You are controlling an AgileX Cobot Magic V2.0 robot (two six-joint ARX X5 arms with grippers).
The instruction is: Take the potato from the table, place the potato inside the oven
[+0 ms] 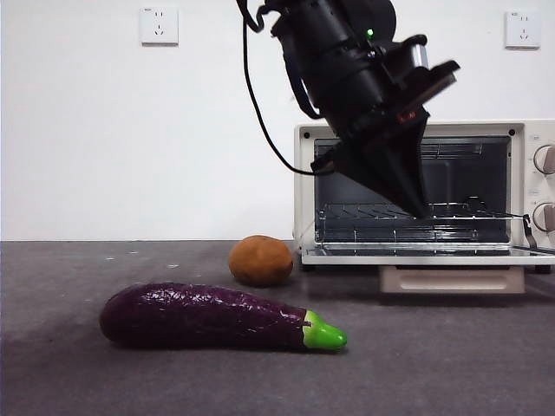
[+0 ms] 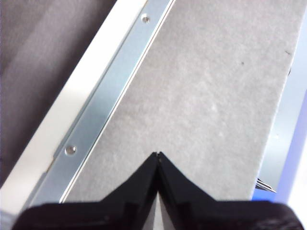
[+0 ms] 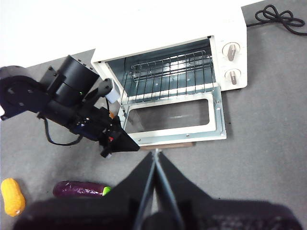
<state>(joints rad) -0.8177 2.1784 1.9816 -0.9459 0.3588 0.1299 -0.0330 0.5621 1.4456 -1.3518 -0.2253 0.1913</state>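
The potato (image 1: pixel 260 260), rounded and orange-brown, lies on the dark grey table (image 1: pixel 451 364) just left of the cream oven (image 1: pixel 303 173). The oven's glass door (image 1: pixel 416 256) hangs open and flat, and the wire rack (image 1: pixel 390 212) shows inside. My left gripper (image 1: pixel 418 208) hangs shut and empty in front of the oven mouth, above the door, to the right of the potato. In the left wrist view its tips (image 2: pixel 157 154) point at the door glass (image 2: pixel 201 96). My right gripper (image 3: pixel 156 152) is shut, high above the table. The left arm hides the potato in the right wrist view.
A long purple eggplant (image 1: pixel 217 316) with a green tip lies in front of the potato. A yellow-orange vegetable (image 3: pixel 12 196) sits further out, beyond the eggplant (image 3: pixel 79 188). The oven's black cord (image 3: pixel 276 17) is coiled to the right of the oven. Two knobs (image 1: pixel 545 186) are on its right side.
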